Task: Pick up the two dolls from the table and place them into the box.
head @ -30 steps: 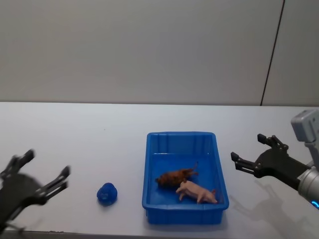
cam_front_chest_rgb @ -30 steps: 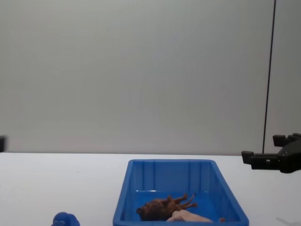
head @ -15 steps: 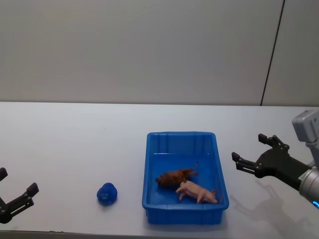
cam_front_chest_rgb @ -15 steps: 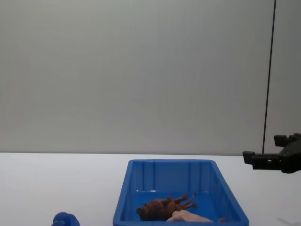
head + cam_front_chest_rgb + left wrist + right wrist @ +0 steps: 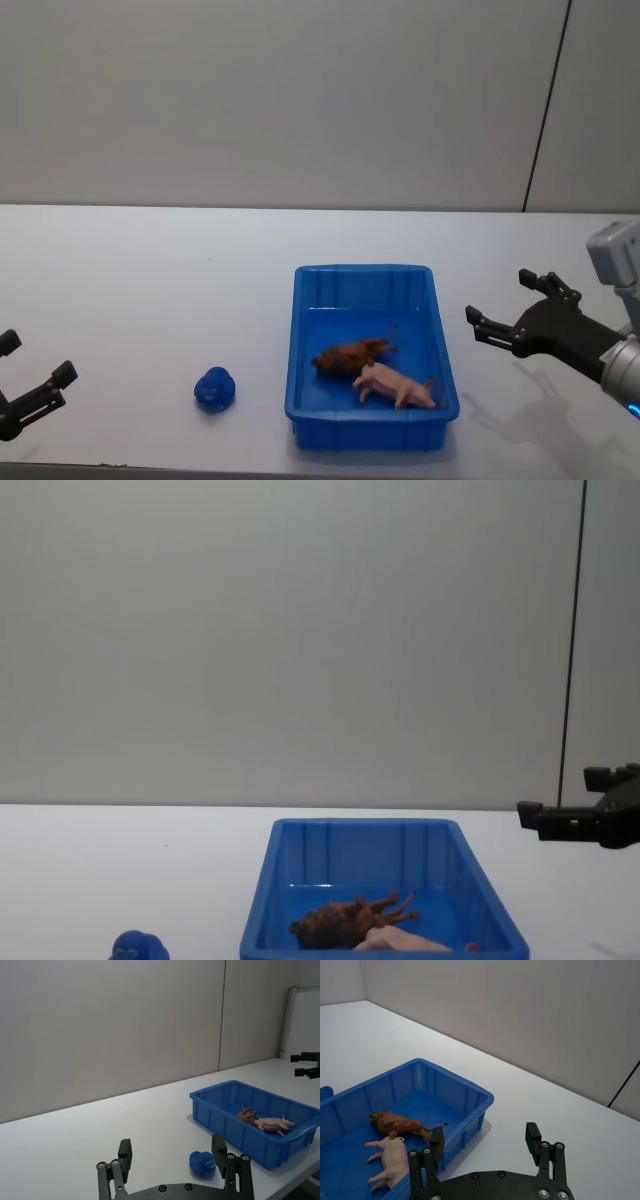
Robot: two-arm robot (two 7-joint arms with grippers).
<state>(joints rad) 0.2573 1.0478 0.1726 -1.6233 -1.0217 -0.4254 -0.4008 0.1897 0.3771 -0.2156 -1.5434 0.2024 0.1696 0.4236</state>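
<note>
Two dolls lying inside the box (image 5: pixel 365 269) already: brown lion (image 5: pixel 350 354) on its side about mid-floor, pale pink figure (image 5: pixel 395 384) just beside it toward the box's near wall, so close that cannot tell whether touching. No shift in either over the last second.

Only real change at the left gripper (image 5: pixel 37 358): drawn back from a larger, blurred position left of the box to a spot well left of it, out beyond the small blue toy (image 5: pixel 214 389) and down by the near edge of the table (image 5: pixel 150 260). Hardly any further travel in the last half second, so probably settling. Jaws spread wide, holding nothing.

Right gripper (image 5: pixel 498 298) hanging a little right of the box, above the table, same place as a second ago, jaws likewise wide apart and empty.

Judged from this: both placements done, nothing of the task left out on the table. Blue toy left of the box not part of the job, and rightly left alone. Reads as the retreat after the last release rather than the start of another reach. Nothing more called for beyond parking both arms clear of the box. Sole risk a stray sweep of the left arm nudging the blue toy or the box rim, and slight, given how far apart from the box that arm now sits.
</note>
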